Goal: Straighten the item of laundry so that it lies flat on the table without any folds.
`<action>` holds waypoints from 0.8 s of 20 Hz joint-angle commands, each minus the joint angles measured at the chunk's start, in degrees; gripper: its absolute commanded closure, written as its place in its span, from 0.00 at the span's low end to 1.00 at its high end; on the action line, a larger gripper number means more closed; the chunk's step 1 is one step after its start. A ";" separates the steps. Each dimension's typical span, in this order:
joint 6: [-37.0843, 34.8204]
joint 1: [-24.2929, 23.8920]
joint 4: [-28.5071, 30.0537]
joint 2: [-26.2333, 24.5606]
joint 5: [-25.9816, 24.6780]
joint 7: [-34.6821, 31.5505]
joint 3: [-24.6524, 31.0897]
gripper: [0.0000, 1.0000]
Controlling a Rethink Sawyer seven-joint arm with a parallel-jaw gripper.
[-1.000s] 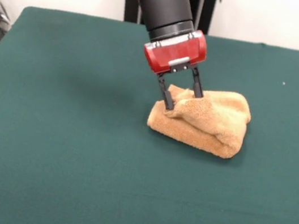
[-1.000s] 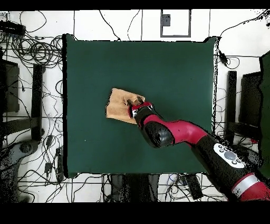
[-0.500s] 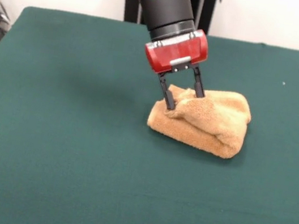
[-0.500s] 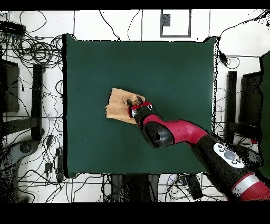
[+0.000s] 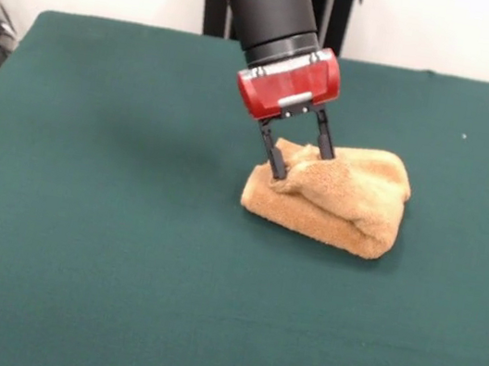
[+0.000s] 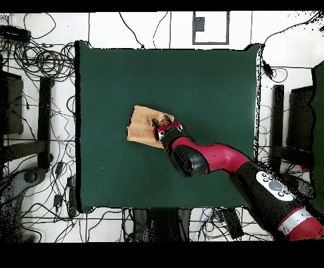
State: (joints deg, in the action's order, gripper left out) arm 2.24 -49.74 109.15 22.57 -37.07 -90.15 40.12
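Where claw straddles towel, folds

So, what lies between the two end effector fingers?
In the front view, a raised fold of the towel lies between the open end effector fingers.

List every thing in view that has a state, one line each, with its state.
Small tan-orange terry towel: folded over and bunched, not flat, one raised fold between the pincer's fingers.
Red and black arm's pincer: open, fingers apart, tips down on the towel's near-robot edge, straddling the raised fold.
Large table covered in dark green cloth: towel lying near its middle.
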 commanded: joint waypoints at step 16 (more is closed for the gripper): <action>-0.48 4.09 -0.49 -2.01 -2.88 -3.63 1.98 1.00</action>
State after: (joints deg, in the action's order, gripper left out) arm 3.48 -48.98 109.15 21.74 -37.06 -90.15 40.11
